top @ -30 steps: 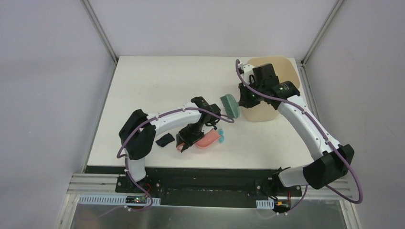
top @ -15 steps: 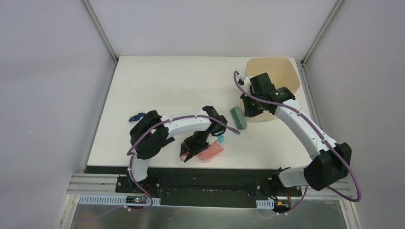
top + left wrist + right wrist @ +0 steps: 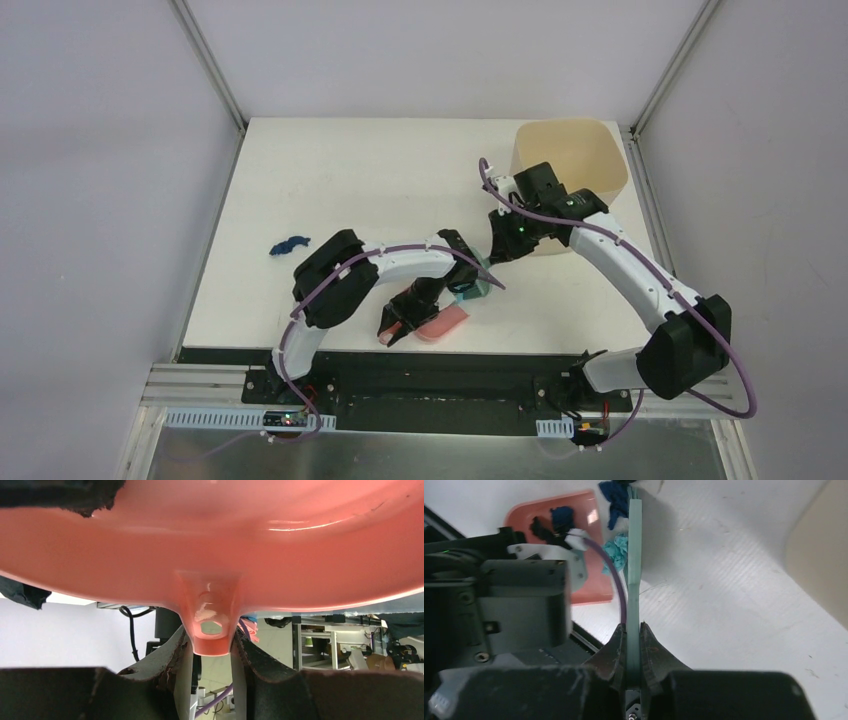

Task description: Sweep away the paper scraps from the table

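White worktop (image 3: 350,180): we see the left tool (image 3: 212,640) clamping the pink dustpan (image 3: 215,555), the right tool (image 3: 634,637) clamping the brush (image 3: 634,545); some paper scraps (image 3: 561,519) are gathered, one blue scrap (image 3: 290,243) lies unswept

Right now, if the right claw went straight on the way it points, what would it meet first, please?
The right claw's teal brush leads, so the dark blue paper scrap at its tip likely comes first; the pink dustpan lies just beside that line.
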Available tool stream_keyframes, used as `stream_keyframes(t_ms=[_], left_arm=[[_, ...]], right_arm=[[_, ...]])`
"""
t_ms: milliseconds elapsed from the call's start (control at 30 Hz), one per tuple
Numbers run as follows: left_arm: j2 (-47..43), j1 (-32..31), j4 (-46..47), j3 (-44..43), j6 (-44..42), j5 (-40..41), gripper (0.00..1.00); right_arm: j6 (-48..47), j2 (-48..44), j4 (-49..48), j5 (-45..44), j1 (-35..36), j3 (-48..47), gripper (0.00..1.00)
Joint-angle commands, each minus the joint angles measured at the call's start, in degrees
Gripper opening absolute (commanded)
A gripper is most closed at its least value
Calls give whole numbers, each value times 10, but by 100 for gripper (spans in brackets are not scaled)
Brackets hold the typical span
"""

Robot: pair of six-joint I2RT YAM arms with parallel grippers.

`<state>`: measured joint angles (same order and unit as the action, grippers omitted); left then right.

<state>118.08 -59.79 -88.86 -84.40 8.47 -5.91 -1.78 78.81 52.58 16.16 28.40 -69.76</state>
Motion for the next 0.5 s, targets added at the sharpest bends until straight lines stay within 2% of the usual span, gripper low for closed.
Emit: stream_keyframes(t_ms=[0, 233, 467], left_arm=[[13, 3, 11, -34, 1, -2, 0], [1, 23, 43, -33, 6, 13, 0], [-35, 24, 54, 8, 24, 12, 0]], right_arm=[[8, -12, 2, 103, 6, -1, 0], [30, -54, 25, 141, -13, -25, 0], [6, -8, 81, 163, -37, -96, 0]])
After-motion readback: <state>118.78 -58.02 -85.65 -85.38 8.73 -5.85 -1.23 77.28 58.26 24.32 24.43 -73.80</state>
